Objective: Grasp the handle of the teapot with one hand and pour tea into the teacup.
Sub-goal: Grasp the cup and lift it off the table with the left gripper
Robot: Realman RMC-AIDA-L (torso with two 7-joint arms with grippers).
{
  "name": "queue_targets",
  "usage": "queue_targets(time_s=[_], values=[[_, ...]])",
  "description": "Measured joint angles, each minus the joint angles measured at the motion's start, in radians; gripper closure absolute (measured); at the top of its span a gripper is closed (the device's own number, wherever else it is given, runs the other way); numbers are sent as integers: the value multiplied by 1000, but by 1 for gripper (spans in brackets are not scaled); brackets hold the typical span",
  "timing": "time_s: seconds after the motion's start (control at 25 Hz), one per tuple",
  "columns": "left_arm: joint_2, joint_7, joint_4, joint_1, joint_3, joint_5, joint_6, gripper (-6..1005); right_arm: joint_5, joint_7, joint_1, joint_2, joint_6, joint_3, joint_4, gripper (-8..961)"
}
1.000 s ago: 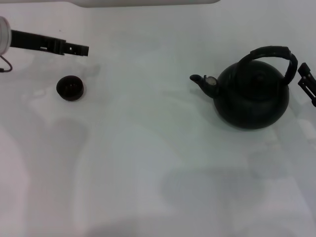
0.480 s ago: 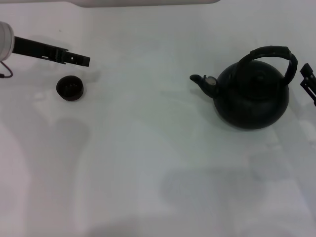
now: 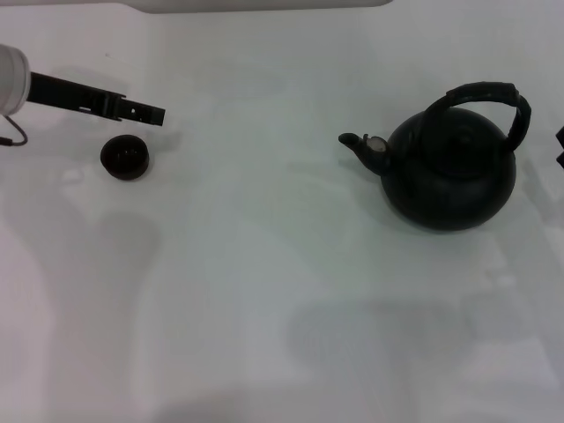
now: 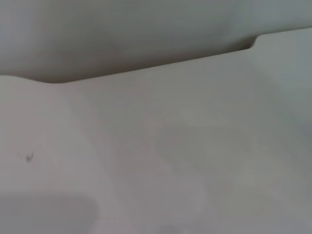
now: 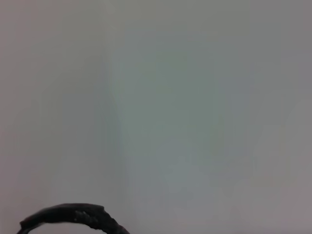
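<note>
Teacup point(image 3: 124, 158) just below left gripper point(image 3: 150, 113)

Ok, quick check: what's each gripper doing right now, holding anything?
Left gripper: holding nothing, poised just behind the teacup; open or shut cannot be told.
Right gripper: barely in view beside the teapot; open, holding nothing.

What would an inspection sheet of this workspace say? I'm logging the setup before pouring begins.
Surface: white table, bare between items.
Job's things: teapot upright on the right, spout toward the teacup; handle ungrasped.
Clutter: nothing seen.
Grippers: left gripper hovers just beyond the teacup; right gripper barely at the right edge.
Cables: dark wire by the left arm.
Surroundings: pale wall only.
</note>
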Motion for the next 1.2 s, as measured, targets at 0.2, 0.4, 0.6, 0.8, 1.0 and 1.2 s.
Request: queue_targets(time_s=[0.2, 0.4, 0.6, 0.8, 1.0, 1.2], values=[[0, -12, 10, -7, 0, 47, 0, 196, 0, 1, -6, 0, -4, -3, 0, 79], [-1, -21, 27, -9, 0, 75, -5, 196, 0, 1, -20, 0, -5, -2, 0, 79], [1, -29, 27, -9, 0, 102, -3, 197, 3, 1, -20, 1, -6, 1, 0, 79], [2, -33, 26, -12, 0, 105, -5, 197, 4, 2, -17, 1, -6, -1, 0, 79], [4, -32, 24, -25, 0, 100, -4, 198, 5, 2, -14, 1, -3, -2, 0, 79], [2, -32, 26, -47, 0, 104, 1, 198, 5, 2, -12, 1, 3, 1, 0, 79]])
